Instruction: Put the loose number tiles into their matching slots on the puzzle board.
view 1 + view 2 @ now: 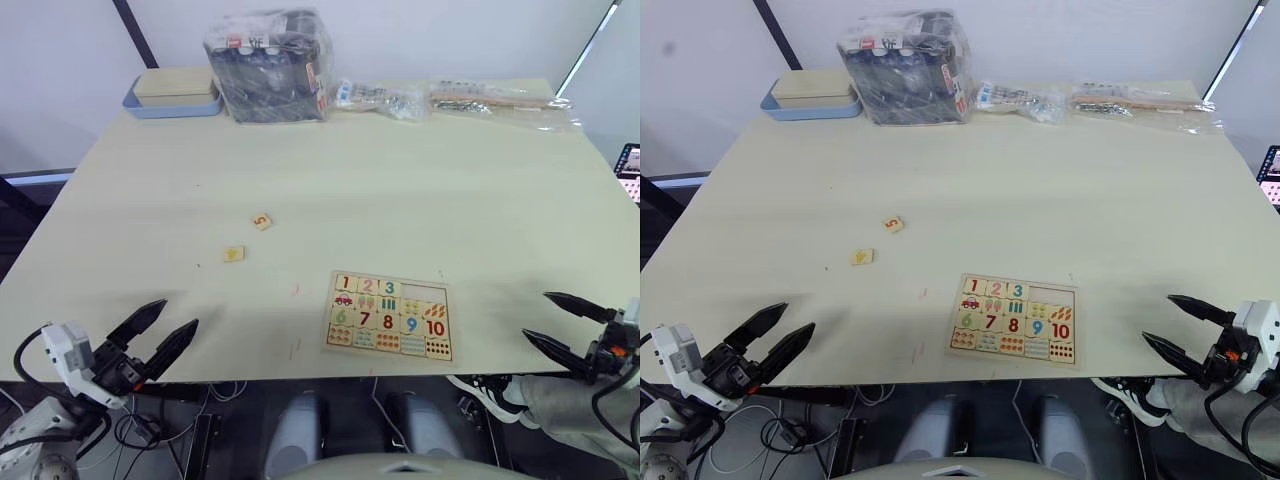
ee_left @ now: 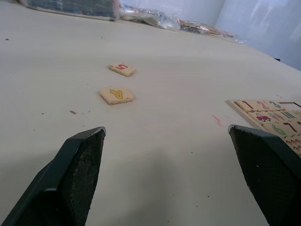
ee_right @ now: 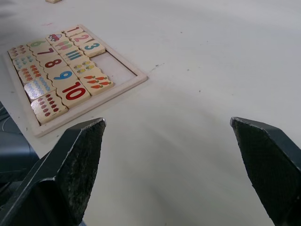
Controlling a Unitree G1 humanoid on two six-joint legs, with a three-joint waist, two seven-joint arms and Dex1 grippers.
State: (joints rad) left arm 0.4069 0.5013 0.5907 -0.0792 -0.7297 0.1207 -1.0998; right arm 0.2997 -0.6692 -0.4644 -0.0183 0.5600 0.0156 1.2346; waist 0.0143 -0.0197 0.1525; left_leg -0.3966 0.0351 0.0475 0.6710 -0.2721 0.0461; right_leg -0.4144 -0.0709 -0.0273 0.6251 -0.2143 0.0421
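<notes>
The puzzle board (image 1: 390,315) lies near the table's front edge, right of centre. Tiles 1, 2 and 3 fill its top row; the two slots (image 3: 118,67) at that row's right end are bare. Two loose number tiles rest on the table left of the board: the 5 tile (image 1: 262,221) and, nearer me, the 4 tile (image 1: 234,254). My left gripper (image 1: 158,333) hovers open at the front left edge, the tiles (image 2: 116,95) ahead of it. At the front right edge my right gripper (image 1: 559,320) is open, to the right of the board (image 3: 66,75).
A blue tray with a beige box (image 1: 172,95) sits at the back left. Beside it stands a plastic-wrapped pack (image 1: 270,68), with clear bags of small parts (image 1: 455,98) along the back edge. A screen (image 1: 629,168) shows at the right border.
</notes>
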